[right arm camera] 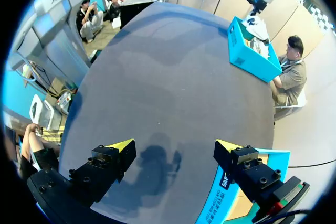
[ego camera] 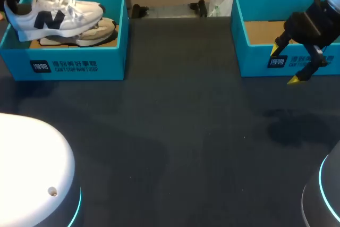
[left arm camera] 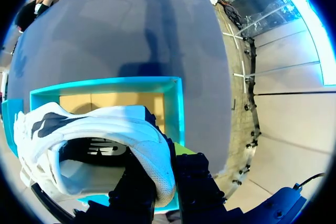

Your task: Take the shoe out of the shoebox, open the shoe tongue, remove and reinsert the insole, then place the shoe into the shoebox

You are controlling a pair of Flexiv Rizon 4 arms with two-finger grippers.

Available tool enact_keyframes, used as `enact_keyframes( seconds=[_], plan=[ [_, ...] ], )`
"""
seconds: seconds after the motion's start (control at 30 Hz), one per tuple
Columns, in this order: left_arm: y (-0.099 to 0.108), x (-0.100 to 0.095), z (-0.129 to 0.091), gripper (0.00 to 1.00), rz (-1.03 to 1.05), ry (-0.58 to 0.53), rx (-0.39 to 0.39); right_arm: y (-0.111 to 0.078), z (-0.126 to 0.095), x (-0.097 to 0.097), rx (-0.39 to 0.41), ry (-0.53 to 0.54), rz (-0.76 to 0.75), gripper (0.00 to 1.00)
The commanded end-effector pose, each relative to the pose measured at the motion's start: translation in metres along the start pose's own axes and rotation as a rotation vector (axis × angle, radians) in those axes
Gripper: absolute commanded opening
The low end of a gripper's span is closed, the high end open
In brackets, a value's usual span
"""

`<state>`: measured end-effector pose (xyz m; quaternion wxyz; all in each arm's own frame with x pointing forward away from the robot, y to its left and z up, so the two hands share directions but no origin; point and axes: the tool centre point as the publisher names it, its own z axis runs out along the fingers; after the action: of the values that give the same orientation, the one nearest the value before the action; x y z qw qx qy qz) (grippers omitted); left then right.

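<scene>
Seemingly light and soft-walled, the shoe (left arm camera: 105,129) hangs by its padded heel collar, probably the firmest hold, clamped in my left fingers (left arm camera: 195,179), while my right fingers (right arm camera: 107,161) stand apart.

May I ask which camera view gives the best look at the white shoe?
The head view: the white shoe shows nearly whole in side profile above the left shoebox. The left wrist view shows most of it up close, held between the fingers; the right wrist view shows it tiny and far off.
</scene>
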<state>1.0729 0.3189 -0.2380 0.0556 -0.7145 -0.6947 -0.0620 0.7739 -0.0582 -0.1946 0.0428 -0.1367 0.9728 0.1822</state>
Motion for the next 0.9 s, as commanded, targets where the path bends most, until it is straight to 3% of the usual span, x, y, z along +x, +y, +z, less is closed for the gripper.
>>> enact_keyframes(
  seconds=[0.03, 0.5, 0.9],
  plan=[
    [0.009, 0.009, -0.028, 0.00, -0.019, -0.009, 0.034, 0.000, 0.001, -0.002, 0.001, 0.003, 0.000, 1.00],
    [0.011, 0.024, -0.072, 0.00, -0.018, -0.028, 0.036, 0.000, 0.001, -0.002, 0.001, 0.003, 0.000, 1.00],
    [0.011, 0.024, -0.072, 0.00, -0.018, -0.028, 0.036, 0.000, 0.001, -0.002, 0.001, 0.003, 0.000, 1.00]
  ],
)
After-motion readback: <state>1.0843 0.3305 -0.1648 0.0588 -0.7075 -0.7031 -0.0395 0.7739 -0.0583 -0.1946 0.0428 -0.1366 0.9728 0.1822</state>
